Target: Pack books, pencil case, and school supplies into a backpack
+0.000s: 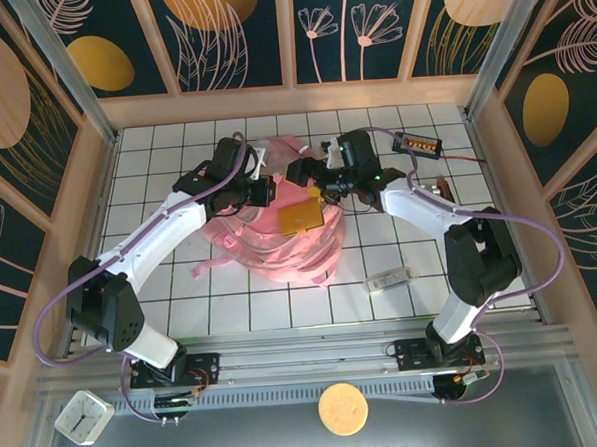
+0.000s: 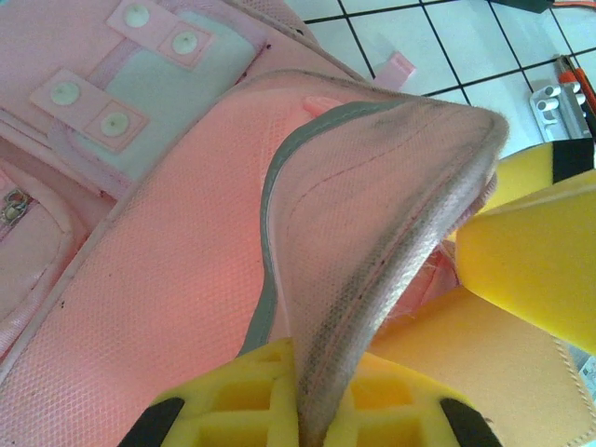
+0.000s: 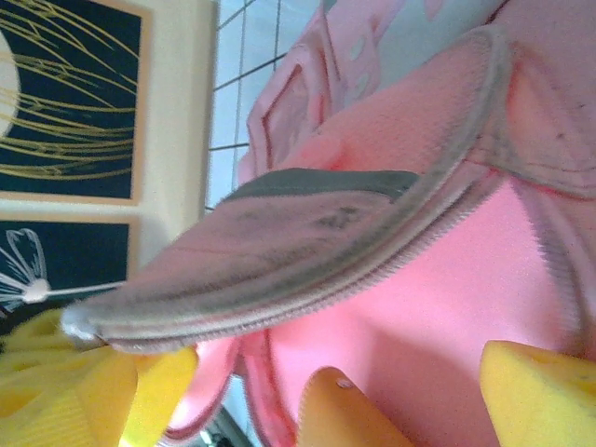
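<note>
- Readable text first: the black gadget [image 1: 420, 144] at 2 o'clock of the backpack [image 1: 270, 250] shows orange digits, too small for me to read.
- Same for the white clock [image 1: 83, 416] on the near ledge at 7 o'clock: the face is too small to read.
- The whitish-grey block [image 1: 391, 277] has dark markings that I can't make out.
- The backpack sits mid-table between both arms. On the left wrist cam, square stud tabs [image 2: 114, 121] are on its pale pocket at 10 o'clock.
- The left gripper [image 2: 312, 414] is clamped tight on the backpack's flap [image 2: 391, 186]. The grey-trimmed edge is pinched between its yellow fingers [image 2: 233, 400], and the flap rises from them toward 1 o'clock.
- The right gripper [image 1: 325, 192] has its jaws wide and I see nothing held.
- The orange-brown book [image 1: 301, 215] lies on top of the backpack, just beside the right gripper's tips at their 7 o'clock. It is at 4 o'clock of the left gripper.
- On the right wrist cam, the book's corner pokes up at 6 o'clock, under the lifted flap. It is clear of the yellow finger [image 3: 540, 391] at 4 o'clock.
- On the left wrist cam, the book is at 4 o'clock below the flap, with one right-gripper finger over it at 3 o'clock. I can't tell whether they touch.
- The block lies on the tiles at 4 o'clock of the backpack, well apart from both grippers.
- An orange disc [image 1: 342, 408] sits on the near ledge at 6 o'clock.
</note>
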Action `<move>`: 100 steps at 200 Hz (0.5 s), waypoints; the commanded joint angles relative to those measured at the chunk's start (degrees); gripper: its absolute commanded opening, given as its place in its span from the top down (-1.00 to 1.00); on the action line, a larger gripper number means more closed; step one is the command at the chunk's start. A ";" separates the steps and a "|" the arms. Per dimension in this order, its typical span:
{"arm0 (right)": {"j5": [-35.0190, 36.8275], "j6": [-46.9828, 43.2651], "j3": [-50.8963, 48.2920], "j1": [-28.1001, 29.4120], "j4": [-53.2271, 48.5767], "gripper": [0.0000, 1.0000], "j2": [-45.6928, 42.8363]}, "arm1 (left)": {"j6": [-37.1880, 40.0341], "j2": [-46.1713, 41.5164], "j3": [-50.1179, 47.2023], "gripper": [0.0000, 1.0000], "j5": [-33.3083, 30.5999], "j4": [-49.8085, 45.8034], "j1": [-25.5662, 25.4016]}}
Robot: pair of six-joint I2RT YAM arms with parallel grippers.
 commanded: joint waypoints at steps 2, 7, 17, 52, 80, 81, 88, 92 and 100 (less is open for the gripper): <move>-0.74 -5.13 0.89 -1.80 -8.72 -0.75 -0.63 | -0.39 -2.72 3.01 1.00 0.98 6.29 -0.20; -1.77 -5.43 0.82 -1.90 -8.93 -0.69 -0.53 | -0.19 -2.64 3.07 1.00 1.05 6.20 -0.15; -3.50 -6.30 0.80 -1.99 -9.79 -0.66 -0.22 | -0.05 -2.57 3.07 1.00 1.14 6.07 -0.21; -4.62 -8.06 -0.35 -2.45 -12.93 -0.65 -1.14 | 0.40 -2.46 3.33 1.00 1.14 5.93 -0.19; -1.22 -10.08 -0.75 -3.53 -18.87 -0.65 -3.19 | 0.65 -2.12 3.53 1.00 1.59 6.01 -0.19; -1.13 -10.17 -0.76 -3.48 -19.01 -0.65 -3.29 | 0.65 -2.11 3.52 1.00 1.64 6.06 -0.20; -0.85 -10.43 -1.00 -3.53 -19.77 -0.65 -3.85 | 0.64 -2.03 3.55 1.00 1.86 6.10 -0.19; -0.78 -10.51 -1.18 -3.48 -20.10 -0.64 -4.15 | 0.68 -1.95 3.56 1.00 1.87 6.10 -0.20; -0.70 -10.52 -1.53 -3.42 -20.69 -0.63 -4.77 | 0.74 -1.93 3.60 1.00 1.95 6.10 -0.19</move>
